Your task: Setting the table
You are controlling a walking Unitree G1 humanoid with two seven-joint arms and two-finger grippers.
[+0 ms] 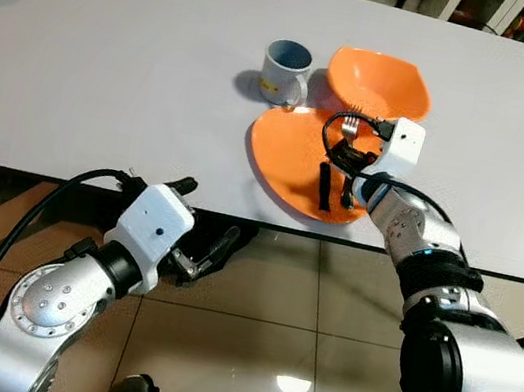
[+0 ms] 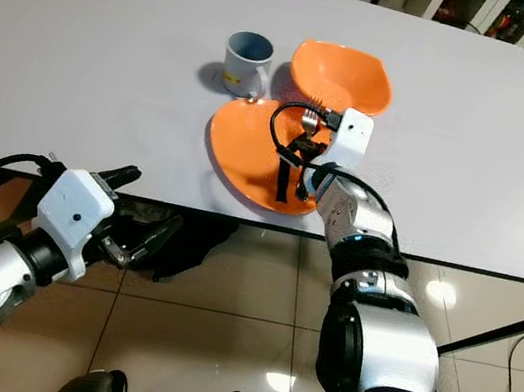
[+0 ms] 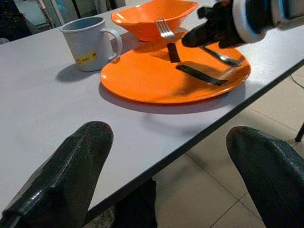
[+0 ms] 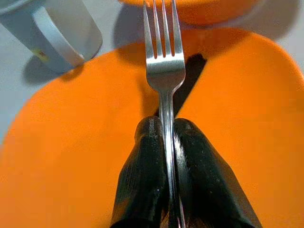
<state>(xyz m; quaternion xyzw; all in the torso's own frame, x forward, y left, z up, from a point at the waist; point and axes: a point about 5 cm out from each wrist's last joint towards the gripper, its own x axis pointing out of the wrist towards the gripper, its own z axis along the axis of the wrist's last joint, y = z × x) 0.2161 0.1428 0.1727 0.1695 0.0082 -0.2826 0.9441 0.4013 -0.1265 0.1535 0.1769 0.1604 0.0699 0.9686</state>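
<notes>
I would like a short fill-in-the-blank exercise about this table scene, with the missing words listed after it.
1. The right gripper is shut on a silver metal ____.
2. It holds it above the flat orange ____.
3. The pale blue mug stands beside the deep orange ____.
4. The left gripper hangs open at the white table's ____.

Missing words: fork; plate; bowl; edge

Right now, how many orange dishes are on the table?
2. The orange plate lies near the table's front edge, under the right gripper holding a fork. The orange bowl sits just behind it, right of the mug.
</notes>
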